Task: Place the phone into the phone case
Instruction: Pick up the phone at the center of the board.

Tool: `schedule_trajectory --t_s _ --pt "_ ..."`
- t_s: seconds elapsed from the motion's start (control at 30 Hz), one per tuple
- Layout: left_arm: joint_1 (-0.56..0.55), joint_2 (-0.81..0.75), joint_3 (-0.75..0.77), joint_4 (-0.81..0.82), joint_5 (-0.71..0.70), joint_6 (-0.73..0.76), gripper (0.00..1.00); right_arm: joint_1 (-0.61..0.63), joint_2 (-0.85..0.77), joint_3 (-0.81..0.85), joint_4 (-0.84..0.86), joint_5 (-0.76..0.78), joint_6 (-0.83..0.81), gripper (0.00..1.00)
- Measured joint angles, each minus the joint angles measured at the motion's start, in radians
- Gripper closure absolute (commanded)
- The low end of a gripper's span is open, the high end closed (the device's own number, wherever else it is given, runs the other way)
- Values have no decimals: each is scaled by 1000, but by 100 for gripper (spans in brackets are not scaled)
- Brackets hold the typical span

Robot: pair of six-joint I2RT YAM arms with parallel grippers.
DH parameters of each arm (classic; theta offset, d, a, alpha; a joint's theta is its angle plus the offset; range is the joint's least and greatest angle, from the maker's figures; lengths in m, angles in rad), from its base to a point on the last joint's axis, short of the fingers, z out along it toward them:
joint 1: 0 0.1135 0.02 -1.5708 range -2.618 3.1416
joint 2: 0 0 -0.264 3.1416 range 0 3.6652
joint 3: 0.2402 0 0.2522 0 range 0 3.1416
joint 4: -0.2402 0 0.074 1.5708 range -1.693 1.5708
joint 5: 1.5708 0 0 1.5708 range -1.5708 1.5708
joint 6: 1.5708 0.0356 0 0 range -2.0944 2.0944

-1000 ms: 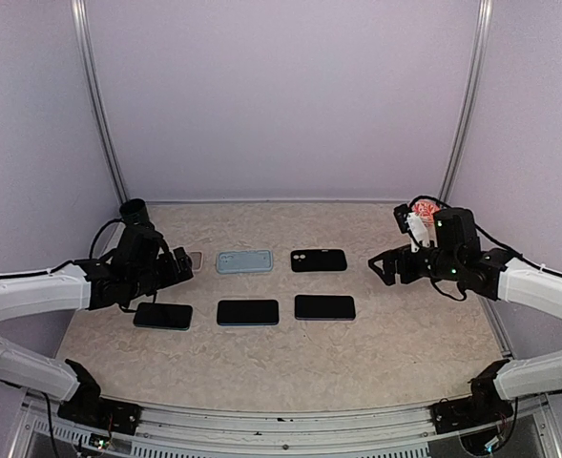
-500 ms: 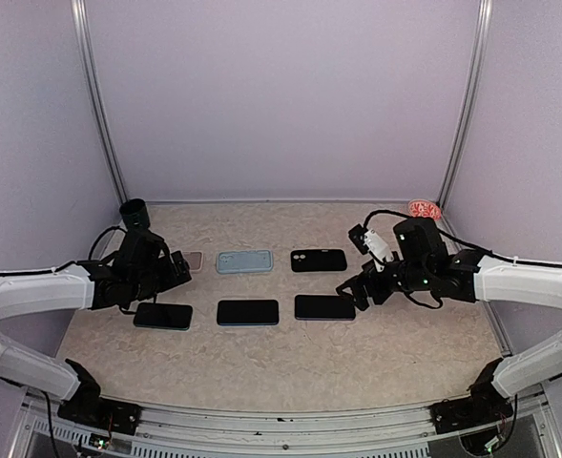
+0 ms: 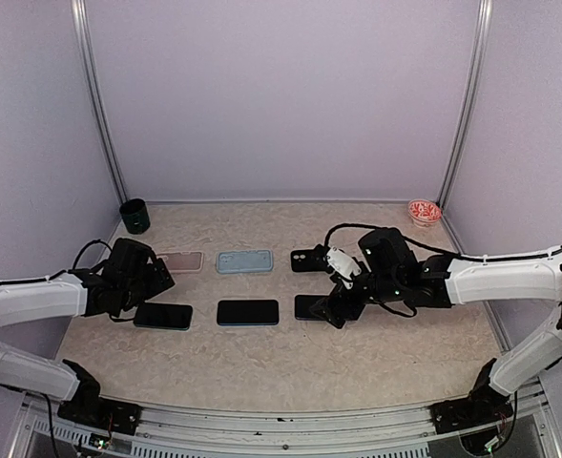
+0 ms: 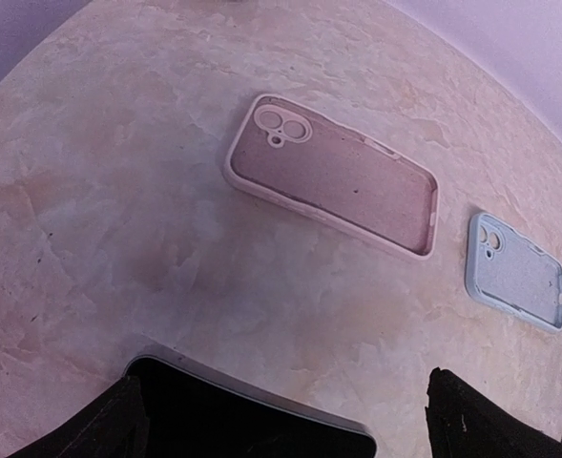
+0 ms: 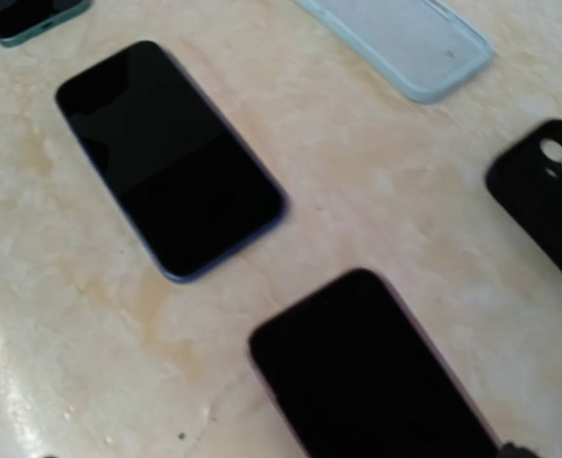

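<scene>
1. Nearest you, three phones lay screen-up in a row on the table (image 3: pixel 261 358). They were the left phone (image 3: pixel 163 316), teal-edged, the middle phone (image 3: pixel 247 312), blue-edged, and the right phone (image 3: pixel 308 305), with a pinkish edge. All three screens were dark.
2. Your left pincer (image 3: pixel 163 283) hung above the far edge of the left phone, its jaws spread wide and gripping nothing.
3. Your right pincer (image 3: pixel 334 306) was over the right end of the right phone, jaws also fully apart and empty. You could not tell from these views whether a fingertip touched the phone.
4. Behind the phones, well apart from them, three cases lay in a second row. The pink case (image 3: pixel 180 260) and the light blue case (image 3: pixel 244 260) were hollow side up with nothing inside. The black case (image 3: pixel 306 259) was partly hidden by your right arm, with its camera cut-out showing.
5. Farthest back, a dark green cup (image 3: pixel 135 216) stood at the left corner and a red-patterned bowl (image 3: pixel 424 211) at the right. Their contents were not visible.
</scene>
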Motion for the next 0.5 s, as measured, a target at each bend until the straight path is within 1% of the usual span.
schedule_trajectory --t_s 0.23,0.37,0.5 --pt "43 -10 -23 -38 -51 -23 1 34 46 34 15 7 -21 2" --pt "54 20 -23 -69 -71 -34 1 45 46 39 14 17 -26 2" --pt "76 49 -23 -71 -62 -38 1 48 46 47 15 24 -27 2"
